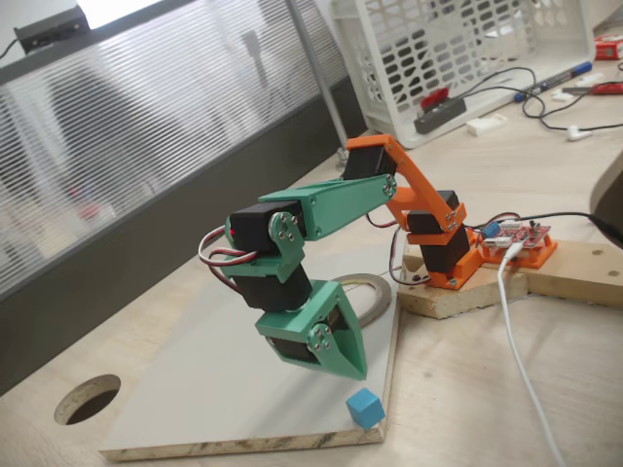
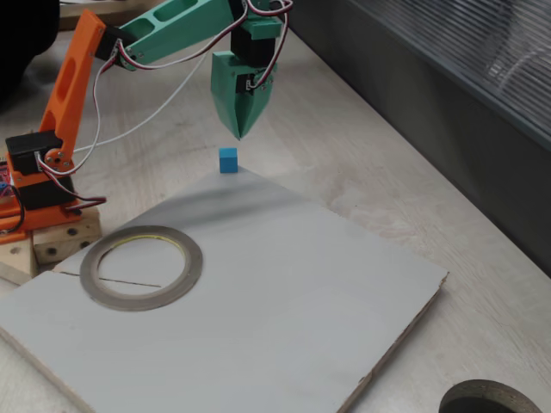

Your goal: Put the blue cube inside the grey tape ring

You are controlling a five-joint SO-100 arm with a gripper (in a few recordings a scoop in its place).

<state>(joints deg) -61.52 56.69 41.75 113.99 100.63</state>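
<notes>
Nearest the camera sits the blue cube [image 1: 365, 408], right at the corner of the white board [image 1: 224, 389] on my surface. Just above it I've got the green fingers [image 2: 240, 132] pressed together, pointing down, holding nothing. Grey tape ring [image 2: 141, 267] lies flat, well apart across the board.

Pale wood-grain surface [image 1: 545, 389] with a round hole [image 1: 88, 399] cut through it. Dark ledge [image 1: 146, 243] under a ribbed translucent partition [image 1: 146, 117]. White lattice basket [image 1: 458, 49] at back. Soft, even light.
</notes>
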